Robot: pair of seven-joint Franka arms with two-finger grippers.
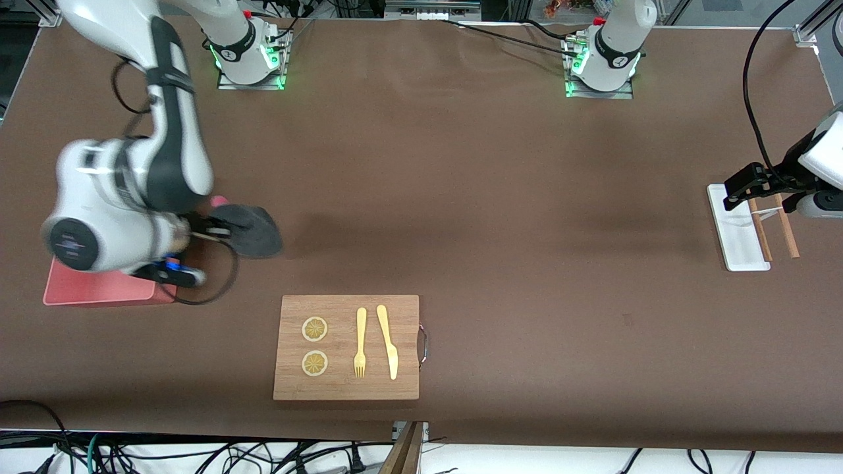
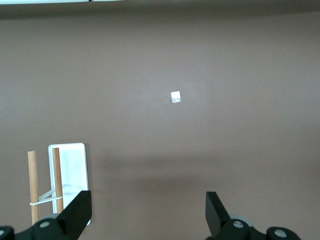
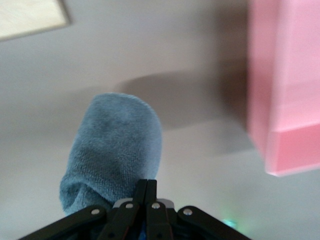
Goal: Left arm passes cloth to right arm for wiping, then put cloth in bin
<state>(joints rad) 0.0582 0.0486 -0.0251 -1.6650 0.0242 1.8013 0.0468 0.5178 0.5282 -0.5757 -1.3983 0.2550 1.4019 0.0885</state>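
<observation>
Right end effector (image 1: 214, 232) clamped on cloth (image 1: 250, 230) beside bin (image 1: 99, 289); left end effector (image 1: 747, 191) wide open, empty, over white tray (image 1: 737, 243)

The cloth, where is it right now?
The cloth hangs from the shut right gripper, up over the table beside the pink bin, at the right arm's end of the table.

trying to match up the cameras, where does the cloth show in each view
Front view: the cloth hangs from the shut right gripper above the table, beside the bin, at the right arm's end.
Left wrist view: not in it.
Right wrist view: it fills the lower middle, pinched between the fingers.
Shared landmark: the pink bin shows in the front view and at the right wrist view's edge.
</observation>
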